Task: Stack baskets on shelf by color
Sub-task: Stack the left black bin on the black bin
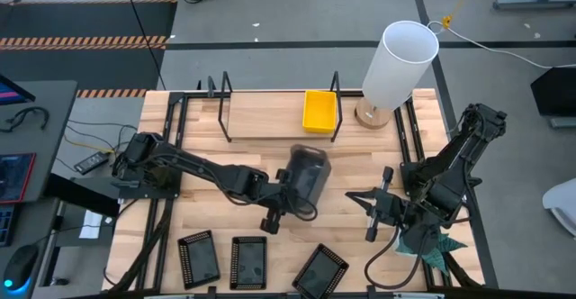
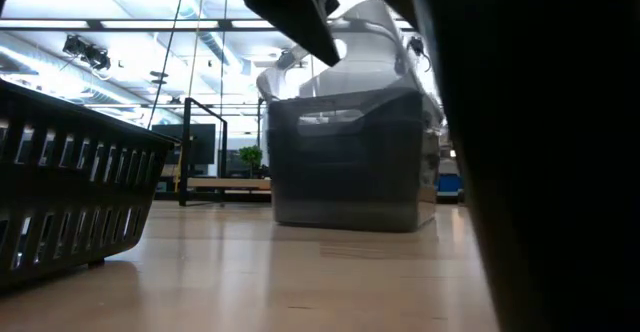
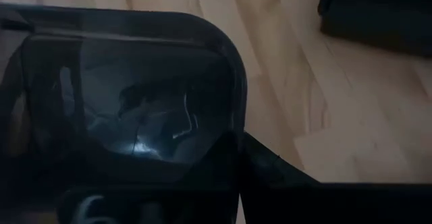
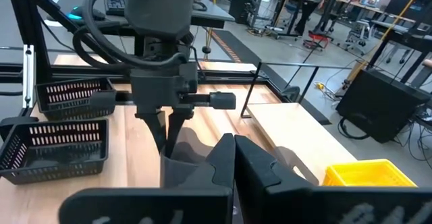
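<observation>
Left gripper (image 1: 286,200) was clamped on the near rim of a grey basket (image 1: 310,175) mid-table; the shelf (image 1: 265,116) lay straight beyond, yellow basket (image 1: 319,110) at its right end. Right gripper (image 1: 376,204), fingers closed, waited just beside

The smooth dark grey plastic basket (image 2: 345,157) looks shiny. The light wooden slatted tabletop (image 2: 300,282) has a soft gloss. The bright yellow basket (image 1: 319,110) is maybe matt plastic.
</observation>
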`<state>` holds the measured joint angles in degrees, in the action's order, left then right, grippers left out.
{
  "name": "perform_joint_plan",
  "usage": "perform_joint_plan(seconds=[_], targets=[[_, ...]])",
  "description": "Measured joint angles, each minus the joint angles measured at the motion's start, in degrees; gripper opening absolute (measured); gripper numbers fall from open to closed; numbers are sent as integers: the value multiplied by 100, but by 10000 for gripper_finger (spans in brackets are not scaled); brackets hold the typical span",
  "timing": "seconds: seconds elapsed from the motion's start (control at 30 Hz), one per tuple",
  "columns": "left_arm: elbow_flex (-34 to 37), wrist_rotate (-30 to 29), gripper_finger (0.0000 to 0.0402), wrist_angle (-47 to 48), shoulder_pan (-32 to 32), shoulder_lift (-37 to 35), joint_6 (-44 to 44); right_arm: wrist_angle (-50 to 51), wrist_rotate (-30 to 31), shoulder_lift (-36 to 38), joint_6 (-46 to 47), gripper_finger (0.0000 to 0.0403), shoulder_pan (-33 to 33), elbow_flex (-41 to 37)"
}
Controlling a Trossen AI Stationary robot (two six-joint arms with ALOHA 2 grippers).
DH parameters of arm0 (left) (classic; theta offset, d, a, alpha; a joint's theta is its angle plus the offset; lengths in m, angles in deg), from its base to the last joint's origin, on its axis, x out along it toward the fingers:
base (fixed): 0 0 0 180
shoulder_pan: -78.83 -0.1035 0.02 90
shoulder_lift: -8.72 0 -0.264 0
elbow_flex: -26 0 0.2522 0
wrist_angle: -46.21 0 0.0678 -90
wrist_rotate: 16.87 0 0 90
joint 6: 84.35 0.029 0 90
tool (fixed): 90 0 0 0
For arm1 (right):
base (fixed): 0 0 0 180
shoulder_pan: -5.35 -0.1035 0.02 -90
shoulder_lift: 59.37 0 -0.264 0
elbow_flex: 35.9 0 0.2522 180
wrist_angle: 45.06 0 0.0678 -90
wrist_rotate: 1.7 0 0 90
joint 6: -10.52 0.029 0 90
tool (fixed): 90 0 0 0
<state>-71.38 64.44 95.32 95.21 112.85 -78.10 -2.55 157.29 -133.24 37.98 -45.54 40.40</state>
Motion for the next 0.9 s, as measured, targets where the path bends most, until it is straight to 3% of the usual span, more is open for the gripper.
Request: perform_joint_plan(seconds=[0.33, 0.8, 0.9], targets=[[-502, -48, 6, 790, -17, 6, -292, -8, 0, 0, 0, 9, 3, 0], [-504, -93, 3, 1491, -43, 16, -556, -24, 5, 0, -13, 9, 7, 0], [-509, -64, 19, 1636, -78, 72, -674, -26, 13, -2, -17, 9, 7, 0]])
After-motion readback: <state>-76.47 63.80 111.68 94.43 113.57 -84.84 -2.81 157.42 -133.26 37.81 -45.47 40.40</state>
